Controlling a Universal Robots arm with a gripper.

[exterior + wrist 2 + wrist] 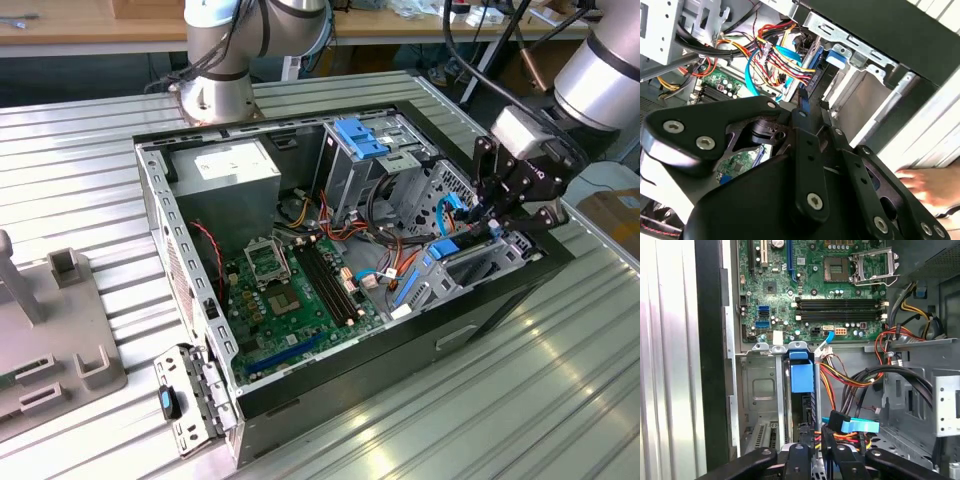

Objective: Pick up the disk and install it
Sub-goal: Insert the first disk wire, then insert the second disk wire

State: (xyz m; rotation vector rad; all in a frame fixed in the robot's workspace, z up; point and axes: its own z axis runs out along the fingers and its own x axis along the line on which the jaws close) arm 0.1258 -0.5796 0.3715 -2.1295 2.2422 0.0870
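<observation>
Nearest in both wrist views is the black gripper [812, 452], its jaws drawn narrow and opening at the near end of the disk [801, 377]; the disk stands on edge, so little of its flat face shows (mostly a bright blue plastic rail and a dark, thin body behind it). In the second wrist view the same dark body runs out from between the jaws as a slim strip. The disk sits partly inside an upright metal bay [778, 390] at the front corner of the open computer case [500, 300], between the bay's grey side walls. Just beside the bay hangs a bundle of red, yellow and black cables [850, 380], with a flat blue data cable [855, 426] crossing near the gripper. Beyond the bay lies the green motherboard [805, 285], with black memory slots [840, 310] and an open processor socket [875, 265]. In the exterior view the gripper hangs over the case's corner at that view's right; farther back are a blue bracket [360, 135] on the upper drive cage and a grey power supply [235, 165]. The case lies on a ribbed metal desk [90, 170]; a person's hand [935, 182] rests on the desk outside the case.
</observation>
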